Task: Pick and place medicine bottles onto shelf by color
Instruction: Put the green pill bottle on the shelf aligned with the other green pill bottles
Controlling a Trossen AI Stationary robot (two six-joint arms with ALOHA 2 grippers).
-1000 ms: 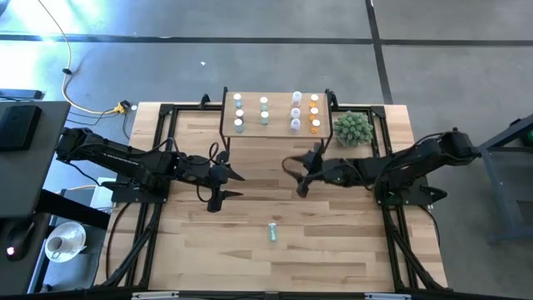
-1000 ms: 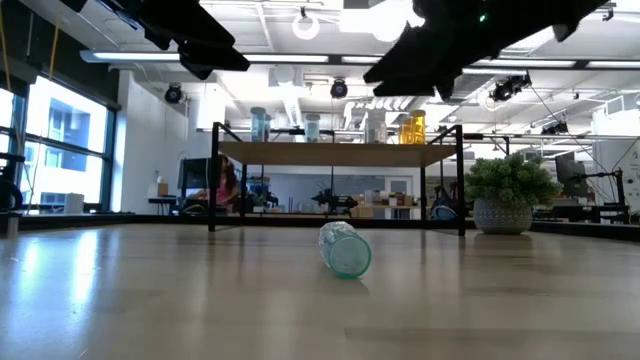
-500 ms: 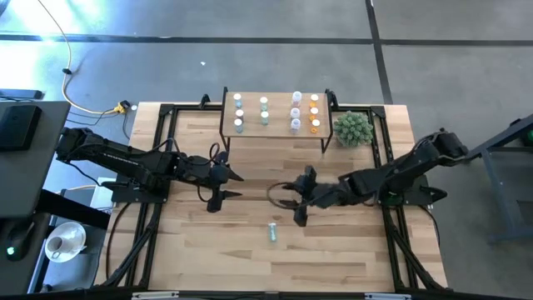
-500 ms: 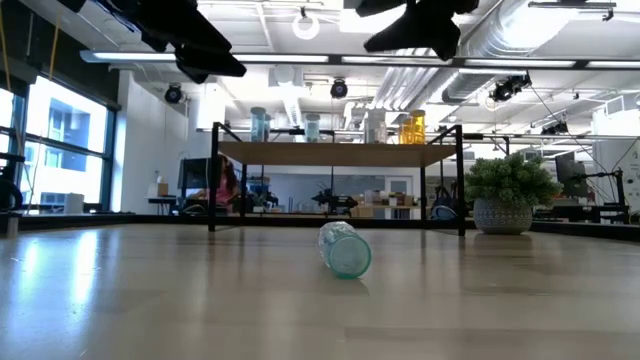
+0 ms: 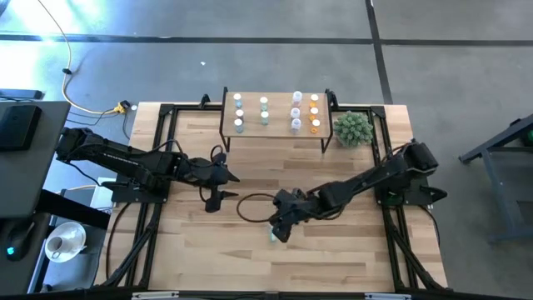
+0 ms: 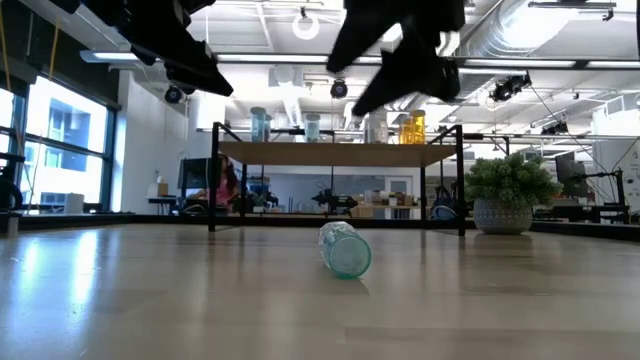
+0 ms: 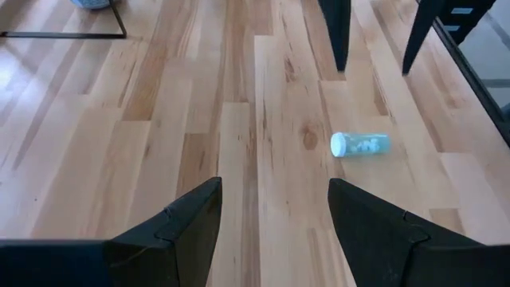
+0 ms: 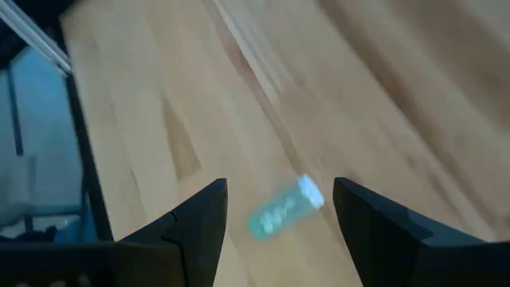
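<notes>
A green medicine bottle (image 5: 272,237) with a white cap lies on its side on the tabletop near the middle (image 6: 345,250) (image 7: 360,144) (image 8: 283,210). My right gripper (image 5: 278,227) (image 8: 279,231) hangs open above it, slanting down, one finger to each side of it in the right wrist view and well clear of it. My left gripper (image 5: 223,190) (image 7: 275,227) waits open to the bottle's left, above the table. The shelf (image 5: 275,132) (image 6: 340,152) stands at the far edge. Several bottles stand on it in rows, blue, green, white and orange.
A spiky green plant (image 5: 352,128) (image 6: 505,195) in a pot stands right of the shelf. Black frame rails (image 5: 158,167) run along the table's left and right sides. Bare planks lie around the bottle and toward the near edge.
My right gripper has swung from in front of the shelf toward the table's near edge and left, ending above the lying bottle. It has rolled and tipped downward on the way and stayed open. My left gripper has tipped slightly down in place. The bottle has not moved.
</notes>
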